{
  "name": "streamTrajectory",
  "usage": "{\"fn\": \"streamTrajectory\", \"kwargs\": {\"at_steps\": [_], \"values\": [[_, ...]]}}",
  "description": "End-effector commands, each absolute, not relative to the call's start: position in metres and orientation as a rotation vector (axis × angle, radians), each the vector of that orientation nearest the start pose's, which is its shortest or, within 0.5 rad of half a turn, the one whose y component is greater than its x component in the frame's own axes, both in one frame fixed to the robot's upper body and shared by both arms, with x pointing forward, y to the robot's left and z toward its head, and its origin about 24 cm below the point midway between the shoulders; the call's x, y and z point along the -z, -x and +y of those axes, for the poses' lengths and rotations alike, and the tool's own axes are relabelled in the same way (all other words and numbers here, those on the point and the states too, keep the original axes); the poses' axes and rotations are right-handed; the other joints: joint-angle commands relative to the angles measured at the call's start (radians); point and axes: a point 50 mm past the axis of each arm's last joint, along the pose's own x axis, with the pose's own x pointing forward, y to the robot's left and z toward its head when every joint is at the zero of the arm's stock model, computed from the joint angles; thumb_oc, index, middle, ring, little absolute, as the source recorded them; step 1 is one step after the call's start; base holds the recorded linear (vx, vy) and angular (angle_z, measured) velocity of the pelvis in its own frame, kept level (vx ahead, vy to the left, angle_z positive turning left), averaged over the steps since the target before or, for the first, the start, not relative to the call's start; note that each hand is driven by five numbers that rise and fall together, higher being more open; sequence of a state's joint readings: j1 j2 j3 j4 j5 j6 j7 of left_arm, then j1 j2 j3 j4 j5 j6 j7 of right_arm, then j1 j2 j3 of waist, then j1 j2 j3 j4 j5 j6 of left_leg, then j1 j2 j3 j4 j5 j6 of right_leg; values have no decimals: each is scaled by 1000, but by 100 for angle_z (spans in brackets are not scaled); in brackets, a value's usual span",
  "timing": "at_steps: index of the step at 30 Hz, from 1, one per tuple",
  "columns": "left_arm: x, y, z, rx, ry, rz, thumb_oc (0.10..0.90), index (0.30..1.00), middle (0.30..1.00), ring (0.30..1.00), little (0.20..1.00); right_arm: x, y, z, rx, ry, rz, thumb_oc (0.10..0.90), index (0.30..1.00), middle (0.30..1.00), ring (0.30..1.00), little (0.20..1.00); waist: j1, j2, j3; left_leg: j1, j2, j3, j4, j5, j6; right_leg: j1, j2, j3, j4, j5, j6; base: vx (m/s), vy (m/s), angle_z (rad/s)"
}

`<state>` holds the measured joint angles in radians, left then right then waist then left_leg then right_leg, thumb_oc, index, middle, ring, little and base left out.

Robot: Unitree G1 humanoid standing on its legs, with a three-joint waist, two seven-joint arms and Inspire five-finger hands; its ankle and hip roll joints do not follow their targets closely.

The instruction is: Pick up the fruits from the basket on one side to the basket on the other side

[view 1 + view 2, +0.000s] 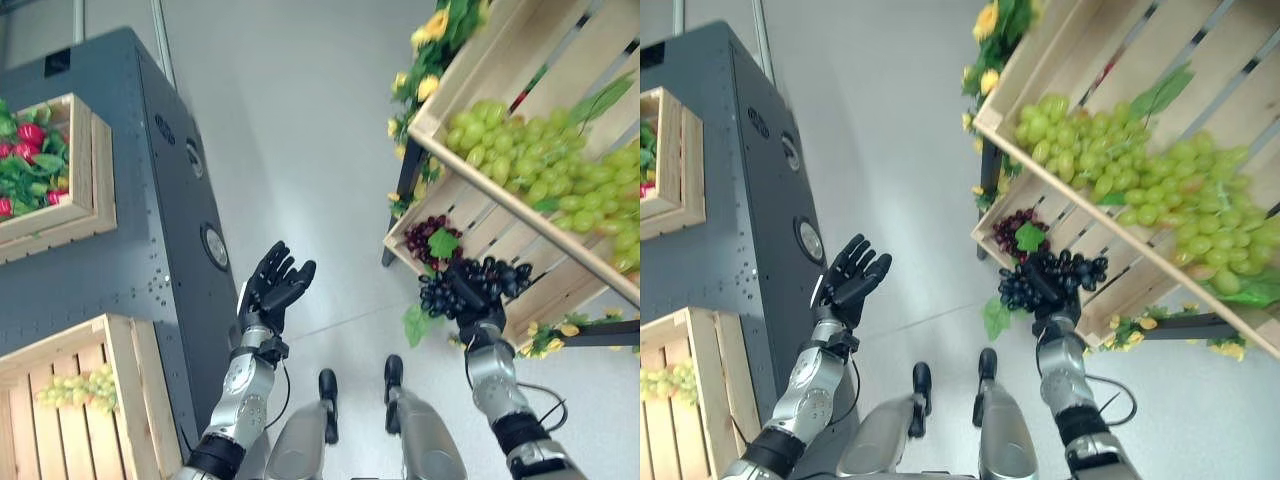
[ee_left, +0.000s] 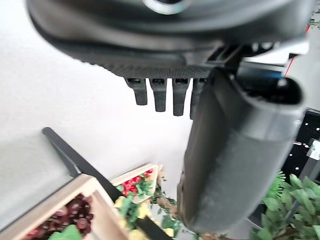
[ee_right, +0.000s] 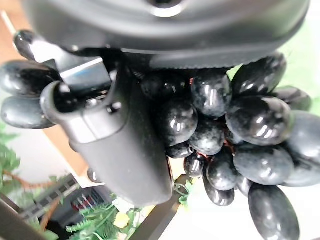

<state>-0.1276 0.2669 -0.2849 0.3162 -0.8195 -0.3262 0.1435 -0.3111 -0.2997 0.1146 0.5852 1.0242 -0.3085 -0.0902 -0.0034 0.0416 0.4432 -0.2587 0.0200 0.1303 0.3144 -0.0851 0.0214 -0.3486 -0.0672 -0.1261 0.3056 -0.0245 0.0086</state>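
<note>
Two crates [image 1: 540,270] of grapes stand right, another crate [image 1: 60,400] lower left. Right hand [image 1: 478,300] grips black grapes [image 1: 480,280], fingers curled round them, just off the lower crate's front. Left hand [image 1: 272,285] hangs empty, fingers spread. Carrying step: move right into the lower crate next.

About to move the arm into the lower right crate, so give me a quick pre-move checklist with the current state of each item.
1. Right hand closed on the black grape bunch: ok; the right wrist view shows the thumb against the grapes.
2. Bunch brought to the lower right crate: ok; it hangs at the crate's front edge.
3. Grapes all secure on the bunch: cannot tell.
4. Left hand empty, fingers open: ok.
5. Destination crate at lower right has room: ok; it holds one red grape bunch.
</note>
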Motion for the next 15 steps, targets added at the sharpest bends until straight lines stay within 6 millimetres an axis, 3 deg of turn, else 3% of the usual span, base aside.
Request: {"fn": "streamTrajectory", "kwargs": {"at_steps": [1,6,9,15], "values": [[-48,-270,164,-6,510,-145,800,900,900,900,900,-90,-317,-256,320,-589,-339,400,300,300,300,300,15,-4,-3,-137,-38,-13,224,-109,35,-10,-38,-70,207,-131,-61,-9,-5,19],[-51,-270,162,20,505,-137,800,900,900,900,900,-122,-326,-283,366,-548,-413,400,300,300,300,300,26,3,23,-220,-53,-22,314,-141,51,-96,-47,-76,326,-169,-72,17,13,21],[-52,-271,160,34,505,-130,800,900,900,900,900,-150,-332,-309,421,-501,-441,400,300,300,300,300,40,1,35,-291,-61,-32,391,-163,64,-166,-57,-82,409,-190,-80,8,1,8],[-61,-274,159,74,487,-130,800,900,900,900,900,-183,-330,-359,595,-500,-438,400,300,300,300,300,72,1,55,-380,-70,-44,479,-175,76,-250,-69,-93,486,-199,-85,19,-37,11]]}}
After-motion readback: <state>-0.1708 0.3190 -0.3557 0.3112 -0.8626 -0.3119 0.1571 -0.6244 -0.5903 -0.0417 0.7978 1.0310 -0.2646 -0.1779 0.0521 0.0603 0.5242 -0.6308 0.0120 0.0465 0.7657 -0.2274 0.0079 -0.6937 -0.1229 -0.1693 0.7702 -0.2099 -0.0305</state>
